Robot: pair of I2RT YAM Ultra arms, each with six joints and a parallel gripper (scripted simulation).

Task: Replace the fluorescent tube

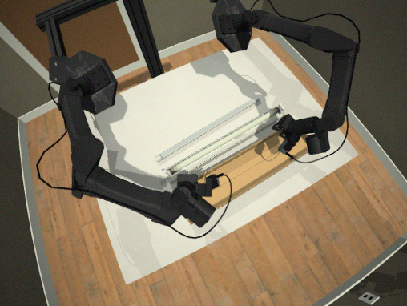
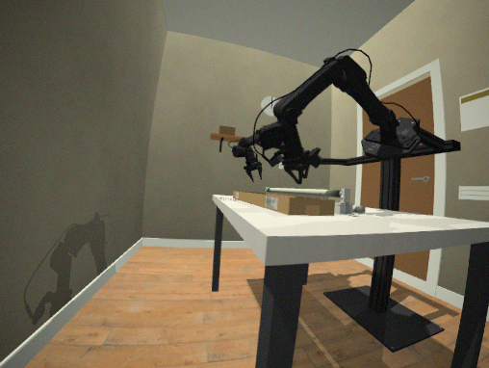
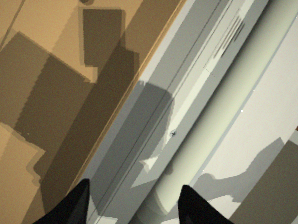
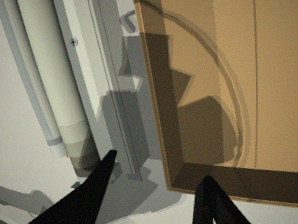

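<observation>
Left wrist view put the nearest thing first: the left gripper (image 1: 280, 125) (image 2: 297, 182) (image 3: 135, 191) hung partly open, nothing between its fingers, and just ahead of them ran the old fluorescent tube (image 1: 224, 141) (image 2: 308, 192) (image 3: 225, 110) (image 4: 50, 75). Its near end showed at twelve to one o'clock from the gap, closer to the right-hand finger in that view, and its long axis climbed away toward one o'clock, so the fingers stood askew to it. A modest twist and a small sidestep seemed called for before lowering. Next out, the light fixture (image 1: 216, 156) (image 3: 200, 80) (image 4: 87, 70) kept the same slant, with the carton (image 1: 240, 186) (image 2: 313, 207) (image 3: 50, 30) (image 4: 280, 100) beyond it toward ten o'clock. At the other end of the tube, the right gripper (image 1: 182, 179) (image 2: 257, 179) (image 4: 158, 171), also partly open and empty, was worse placed: in its own wrist view the tube's end lay off at nine o'clock, outside the finger gap, the axis rising toward eleven to twelve, while the gap faced the fixture and the carton. The left hand was therefore judged the nearer to a grip. Farthest across, past the old tube from the carton, lay the LED tube (image 1: 208, 130) (image 4: 36, 100), roughly parallel and not yet fitted.
</observation>
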